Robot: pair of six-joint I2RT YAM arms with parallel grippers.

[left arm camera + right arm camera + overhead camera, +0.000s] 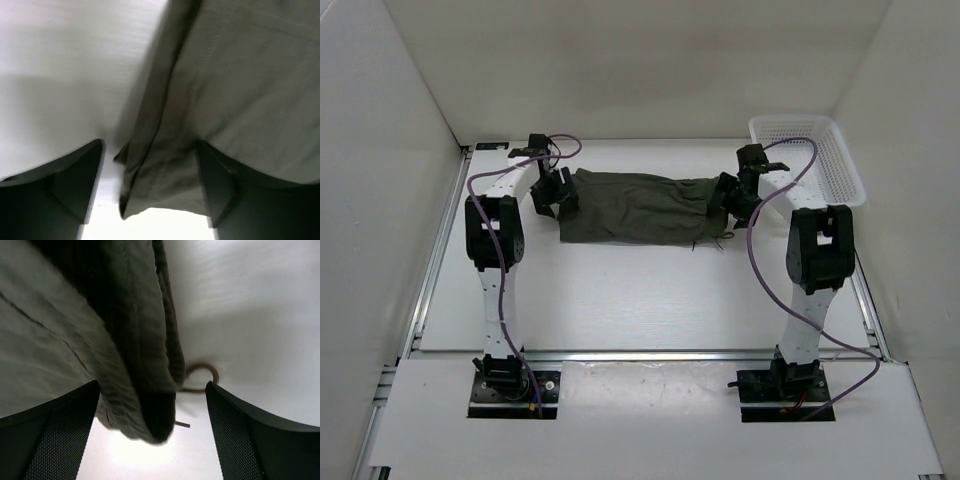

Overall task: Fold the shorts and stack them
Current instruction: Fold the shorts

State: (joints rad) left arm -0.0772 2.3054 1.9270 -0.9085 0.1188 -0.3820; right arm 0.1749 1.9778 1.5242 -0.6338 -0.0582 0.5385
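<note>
From above, your shorts (635, 208) lay stretched across mid desk (620, 300), left gripper (560, 195) at their 9 o'clock end, right gripper (725, 200) at 3 o'clock, left wrist, gripper spread wide astride fabric, right wrist, likewise unclenched, drawstring (202, 377) looped at 3 o'clock.

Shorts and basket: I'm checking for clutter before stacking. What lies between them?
In the top view, only the right gripper and its arm, at the shorts' end; nothing loose before the basket.
</note>
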